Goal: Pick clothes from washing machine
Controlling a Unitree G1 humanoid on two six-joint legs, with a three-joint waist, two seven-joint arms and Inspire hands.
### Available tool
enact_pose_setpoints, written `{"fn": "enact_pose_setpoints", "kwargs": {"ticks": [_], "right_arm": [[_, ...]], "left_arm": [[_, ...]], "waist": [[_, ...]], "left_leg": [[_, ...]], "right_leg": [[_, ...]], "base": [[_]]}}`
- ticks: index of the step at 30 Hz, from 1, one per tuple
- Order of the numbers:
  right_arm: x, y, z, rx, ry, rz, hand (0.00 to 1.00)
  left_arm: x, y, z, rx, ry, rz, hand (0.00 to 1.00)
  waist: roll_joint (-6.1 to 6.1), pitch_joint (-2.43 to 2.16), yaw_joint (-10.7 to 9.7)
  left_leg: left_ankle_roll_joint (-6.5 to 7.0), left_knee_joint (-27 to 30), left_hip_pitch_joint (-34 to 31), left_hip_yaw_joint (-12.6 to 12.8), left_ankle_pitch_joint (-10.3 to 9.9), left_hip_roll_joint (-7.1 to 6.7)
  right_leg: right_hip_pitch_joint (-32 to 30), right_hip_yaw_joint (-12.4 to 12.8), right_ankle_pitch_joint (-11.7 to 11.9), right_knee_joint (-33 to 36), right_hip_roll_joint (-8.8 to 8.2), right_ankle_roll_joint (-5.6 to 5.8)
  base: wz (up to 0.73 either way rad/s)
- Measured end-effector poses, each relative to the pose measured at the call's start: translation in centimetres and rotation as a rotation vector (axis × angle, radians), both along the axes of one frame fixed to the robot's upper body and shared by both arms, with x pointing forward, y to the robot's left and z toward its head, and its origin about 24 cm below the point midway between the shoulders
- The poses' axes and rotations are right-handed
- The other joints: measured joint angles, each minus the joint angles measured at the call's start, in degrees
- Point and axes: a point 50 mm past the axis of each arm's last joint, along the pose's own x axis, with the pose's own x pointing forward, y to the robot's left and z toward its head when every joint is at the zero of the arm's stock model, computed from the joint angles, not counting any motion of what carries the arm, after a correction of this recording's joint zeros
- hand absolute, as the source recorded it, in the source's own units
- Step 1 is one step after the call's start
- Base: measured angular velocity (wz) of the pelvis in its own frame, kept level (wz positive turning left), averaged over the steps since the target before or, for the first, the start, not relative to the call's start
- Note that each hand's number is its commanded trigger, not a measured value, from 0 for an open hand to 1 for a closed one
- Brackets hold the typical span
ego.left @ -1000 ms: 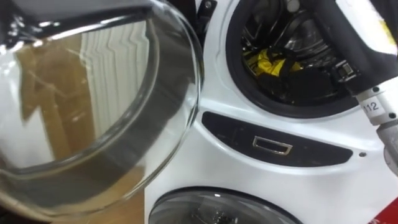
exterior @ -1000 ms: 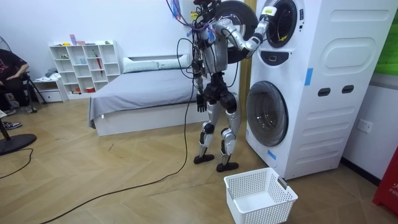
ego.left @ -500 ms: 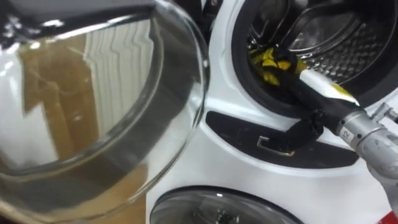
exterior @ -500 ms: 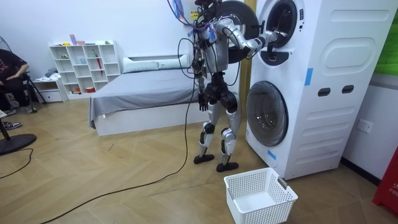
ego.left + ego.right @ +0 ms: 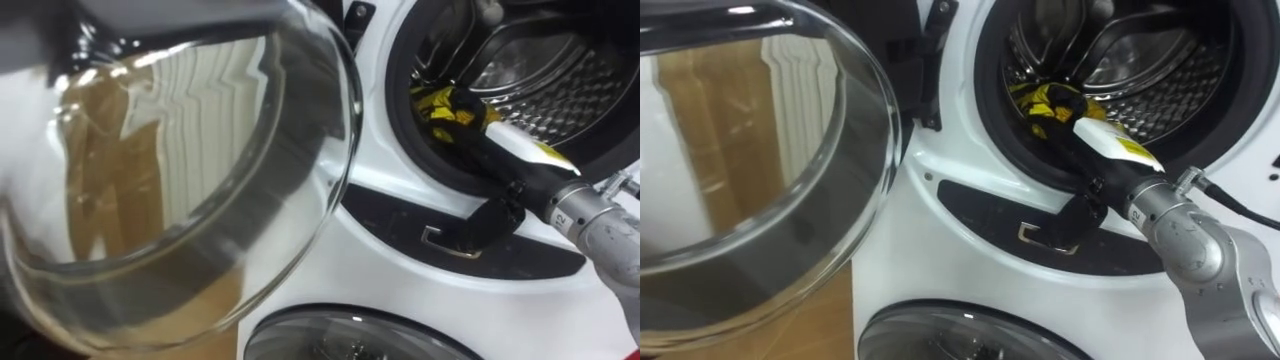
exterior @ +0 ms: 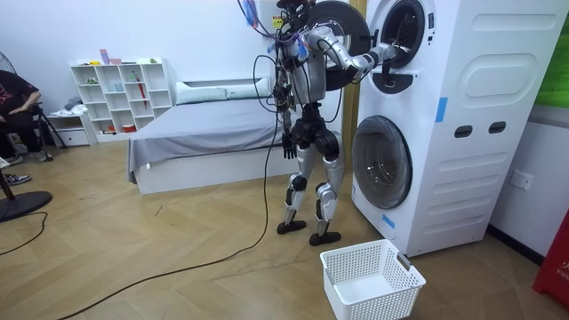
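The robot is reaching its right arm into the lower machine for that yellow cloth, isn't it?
No, into the upper machine, not the lower one; the room view shows it. The yellow cloth lies in that upper drum, by its right arm.

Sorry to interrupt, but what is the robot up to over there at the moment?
The robot stands at the stacked machines, and the glass door of the upper one is open. Its right hand is inside the drum, at a yellow-and-black garment. The left hand hangs by its side. A white basket sits on the floor nearby.
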Motion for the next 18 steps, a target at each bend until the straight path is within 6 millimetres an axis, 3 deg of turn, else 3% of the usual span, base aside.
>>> {"fn": "enact_pose_setpoints", "kwargs": {"ticks": [10,18], "right_arm": [[-0.1,0.2,0.3,0.006,-0.013,0.003,0.0],[-1.1,1.9,2.8,-0.01,-0.093,0.083,0.0]], "left_arm": [[0.5,0.1,0.2,0.009,-0.035,-0.004,0.0],[-1.2,0.3,0.1,0.001,-0.011,0.041,0.0]], "waist": [[-0.22,0.02,-0.4],[0.09,-0.13,-2.3]], "left_leg": [[-0.01,-0.2,0.0,0.0,0.0,0.02],[0.02,-1.0,-0.2,0.9,0.0,0.2]], "right_leg": [[-0.1,0.7,0.0,0.0,0.15,0.02],[-1.0,2.0,0.3,0.0,0.72,-0.57]], "base": [[0.0],[-0.07]]}}
